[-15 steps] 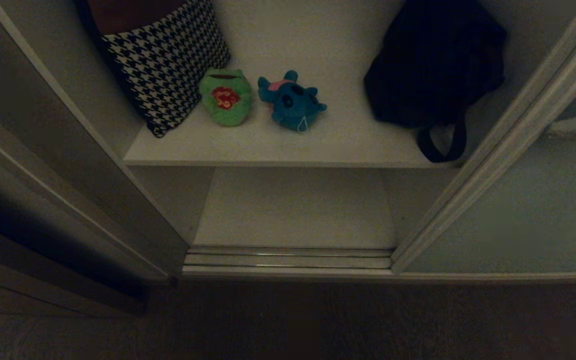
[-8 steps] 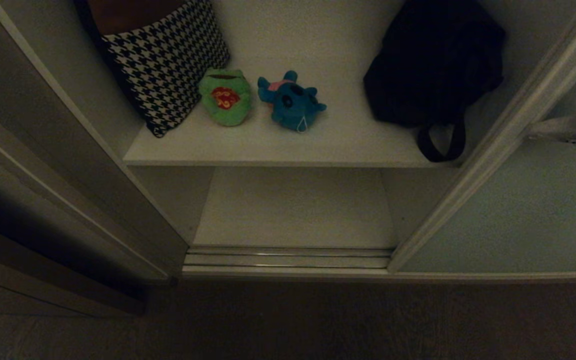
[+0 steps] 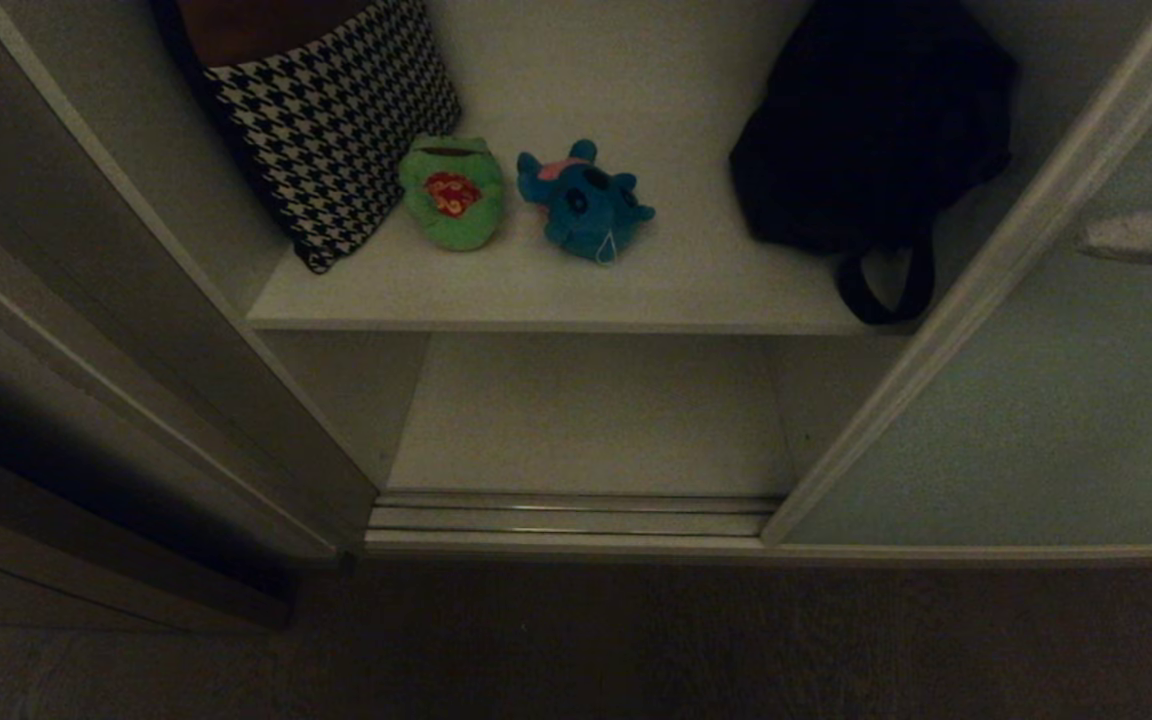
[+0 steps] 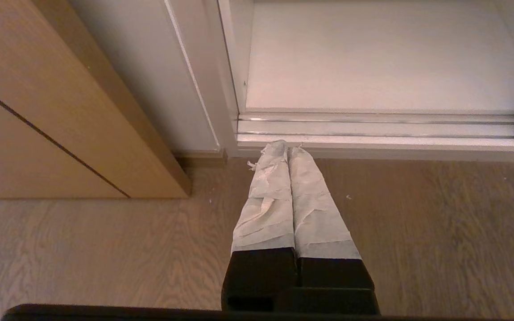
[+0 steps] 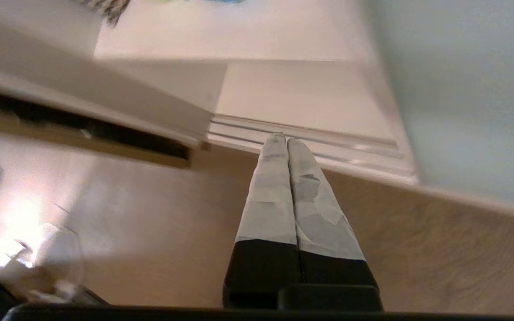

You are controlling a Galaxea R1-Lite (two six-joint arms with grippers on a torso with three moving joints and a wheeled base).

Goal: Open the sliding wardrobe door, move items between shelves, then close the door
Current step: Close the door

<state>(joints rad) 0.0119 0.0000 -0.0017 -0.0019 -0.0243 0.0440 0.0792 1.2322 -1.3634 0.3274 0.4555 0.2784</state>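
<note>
Both grippers, left [image 4: 287, 149] and right [image 5: 282, 139], fingers pressed together; pointing floorward.

My head camera looks steeply down into the open wardrobe. My left wrist camera sits low near the wooden floor [image 4: 105, 249], the right one higher, both looking forward along taped fingers; all three views share the door track [image 3: 576, 515] and bottom board [image 3: 591, 415].
</note>
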